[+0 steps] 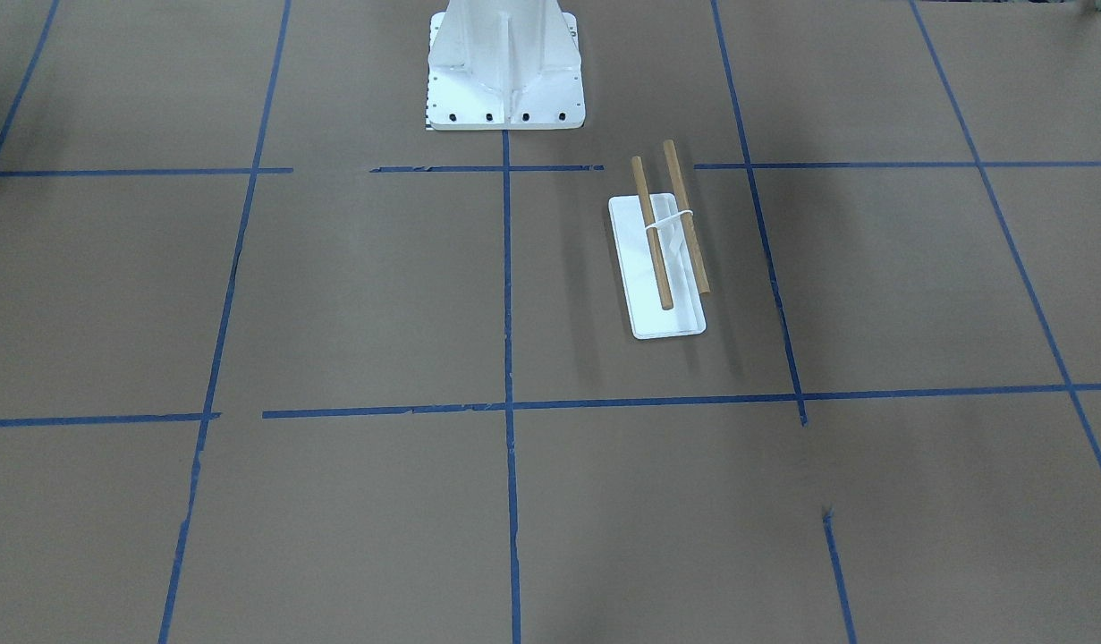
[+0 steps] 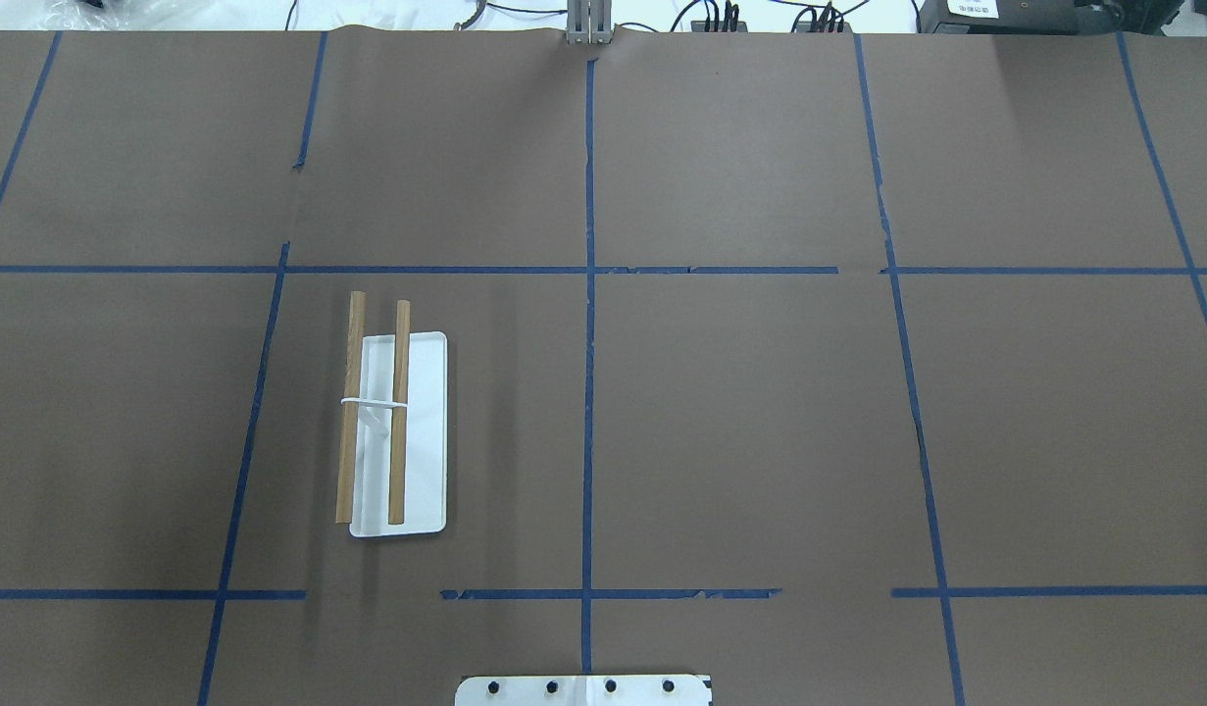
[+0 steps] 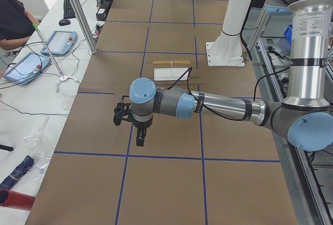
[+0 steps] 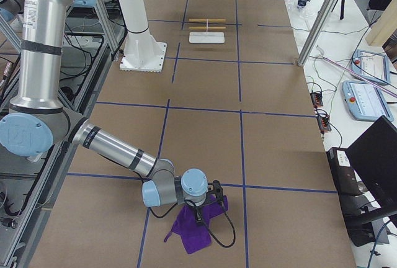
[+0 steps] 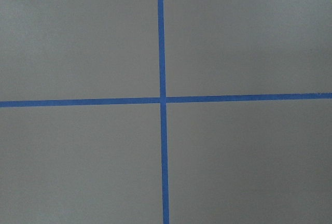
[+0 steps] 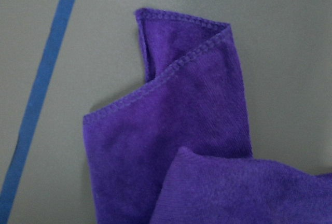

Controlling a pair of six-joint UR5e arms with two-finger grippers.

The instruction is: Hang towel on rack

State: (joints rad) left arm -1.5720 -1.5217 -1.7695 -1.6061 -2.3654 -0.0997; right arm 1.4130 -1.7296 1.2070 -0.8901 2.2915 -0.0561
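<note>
Over purple towel, right pincer half hidden, left pincer clear, both open

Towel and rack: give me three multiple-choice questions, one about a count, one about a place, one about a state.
1. How many wooden rods does the rack have? A) one B) two C) four
2. Where is the towel? A) over the rack B) on the rack's base C) on the table by the right arm
3. The rack is: A) without any towel B) draped with the towel C) lying on its side

Answers: B, both top views show two rods. C, the right side view shows the purple cloth there. A, the rods are uncovered in every view.
</note>
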